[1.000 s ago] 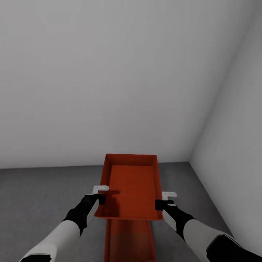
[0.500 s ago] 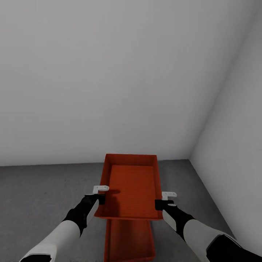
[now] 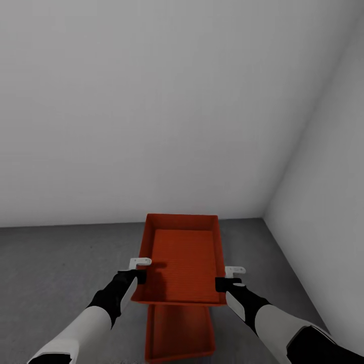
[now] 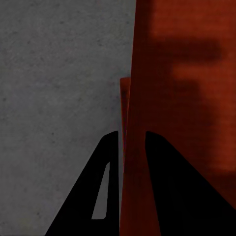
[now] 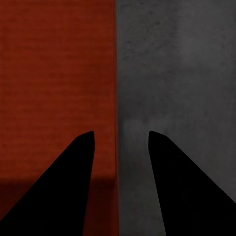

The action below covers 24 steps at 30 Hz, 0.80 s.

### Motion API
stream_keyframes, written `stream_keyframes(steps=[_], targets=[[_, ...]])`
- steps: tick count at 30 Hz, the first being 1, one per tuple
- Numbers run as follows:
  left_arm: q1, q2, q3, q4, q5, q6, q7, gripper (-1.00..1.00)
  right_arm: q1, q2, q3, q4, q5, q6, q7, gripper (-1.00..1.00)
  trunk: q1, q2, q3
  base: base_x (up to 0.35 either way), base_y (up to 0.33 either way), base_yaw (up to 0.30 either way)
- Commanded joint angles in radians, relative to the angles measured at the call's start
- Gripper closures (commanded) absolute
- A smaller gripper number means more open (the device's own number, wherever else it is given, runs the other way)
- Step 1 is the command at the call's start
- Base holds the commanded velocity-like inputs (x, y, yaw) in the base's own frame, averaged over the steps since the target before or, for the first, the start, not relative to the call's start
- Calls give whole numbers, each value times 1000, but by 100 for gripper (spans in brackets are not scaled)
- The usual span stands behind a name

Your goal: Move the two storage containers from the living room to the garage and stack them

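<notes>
I stood in the corner of the garage, white walls (image 3: 151, 101) ahead and to my right, with the grey concrete floor (image 3: 55, 268) below. Between my two arms I carried the upper storage container (image 3: 182, 258), an orange-red lidless bin held level above the floor, its long axis pointing away from me toward the far wall. My left fingers (image 3: 138, 270) were closed on the near part of its left wall; through the left wrist camera I saw that wall (image 4: 135, 113) running down between my two dark fingertips (image 4: 105, 187), one on either side of it, pinching it. My right fingers (image 3: 228, 279) sat at the near part of its right rim; in the right wrist camera the bin's edge (image 5: 114, 98) ran down into the gap between my two dark fingertips (image 5: 73, 182), and that gap looked fairly wide, so I could not tell whether they truly gripped it. Directly beneath the carried bin, closer to me, the lower storage container (image 3: 179, 331) rested on the concrete, roughly lined up with the one above and partly hidden by it, with a clear gap between them.
</notes>
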Motion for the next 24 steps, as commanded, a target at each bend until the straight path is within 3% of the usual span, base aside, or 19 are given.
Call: stream_keyframes(steps=[1,24], targets=[[0,0,-9,0,12,5,5,100,-1,-33,10,-2,9,3,-70,100,0,-1,-3,0,0,0],[0,-1,-9,0,12,4,5,100,-1,-33,9,-2,9,3,-70,100,0,-1,-41,0,0,0]])
